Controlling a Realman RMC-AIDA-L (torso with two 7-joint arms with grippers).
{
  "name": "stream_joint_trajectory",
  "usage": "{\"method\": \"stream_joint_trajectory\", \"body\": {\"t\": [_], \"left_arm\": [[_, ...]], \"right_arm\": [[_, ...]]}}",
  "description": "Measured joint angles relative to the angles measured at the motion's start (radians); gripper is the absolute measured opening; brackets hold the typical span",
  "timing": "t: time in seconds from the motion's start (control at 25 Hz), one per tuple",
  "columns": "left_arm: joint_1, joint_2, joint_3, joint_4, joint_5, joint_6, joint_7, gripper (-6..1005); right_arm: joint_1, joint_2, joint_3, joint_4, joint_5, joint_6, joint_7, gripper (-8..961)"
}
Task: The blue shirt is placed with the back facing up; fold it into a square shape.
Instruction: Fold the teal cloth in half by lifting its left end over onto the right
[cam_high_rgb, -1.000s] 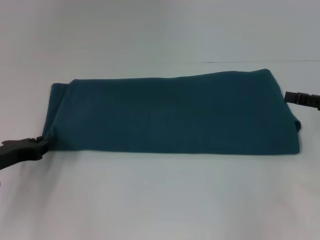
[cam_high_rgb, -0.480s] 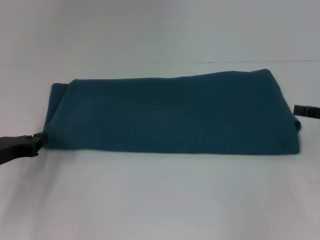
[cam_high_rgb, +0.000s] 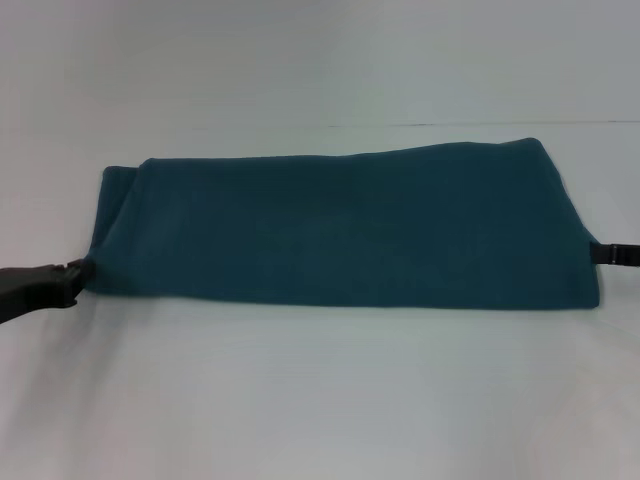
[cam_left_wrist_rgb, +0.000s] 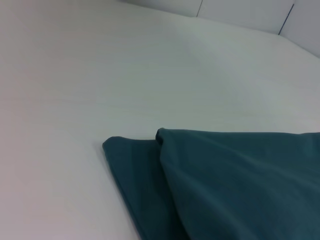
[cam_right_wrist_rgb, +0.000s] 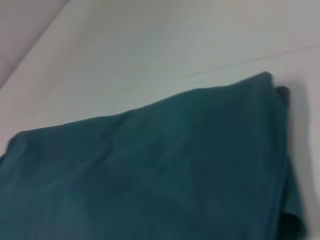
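The blue shirt (cam_high_rgb: 345, 225) lies on the white table, folded into a long flat band running left to right with its plain side up. Its layered left end (cam_left_wrist_rgb: 150, 165) and its right end (cam_right_wrist_rgb: 280, 150) show in the wrist views. My left gripper (cam_high_rgb: 68, 273) is low at the shirt's near left corner, its tip touching the fabric edge. My right gripper (cam_high_rgb: 612, 254) pokes in from the right border, right beside the shirt's near right corner. Neither wrist view shows the grippers themselves.
The white table (cam_high_rgb: 320, 390) stretches bare in front of and behind the shirt. A thin seam line (cam_high_rgb: 480, 124) runs across the table behind the shirt's right half. Wall panels (cam_left_wrist_rgb: 240, 12) stand beyond the table's far edge.
My right gripper slid along the shirt's right end from the far corner toward the near corner. My left gripper shifted slightly farther from me, onto the near left corner. The shirt lies unchanged.
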Motion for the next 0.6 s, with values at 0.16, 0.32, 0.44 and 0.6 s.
{"method": "stream_joint_trajectory", "body": {"t": [0.16,0.32,0.44,0.6], "left_arm": [[-0.006,0.002,-0.001,-0.002,-0.002,0.000,0.000,16],[-0.010,0.003,-0.001,-0.004,-0.002,0.000,0.000,17],[-0.013,0.004,-0.001,-0.006,-0.003,0.000,0.000,17],[-0.016,0.003,-0.001,-0.007,-0.003,0.000,0.000,17]], "right_arm": [[-0.001,0.003,-0.001,0.024,-0.009,0.030,0.007,610],[0.005,0.004,-0.003,0.065,-0.011,0.072,0.014,609],[0.009,0.007,-0.017,0.086,-0.011,0.098,0.017,608],[0.012,0.018,-0.029,0.092,-0.012,0.124,0.017,606]]}}
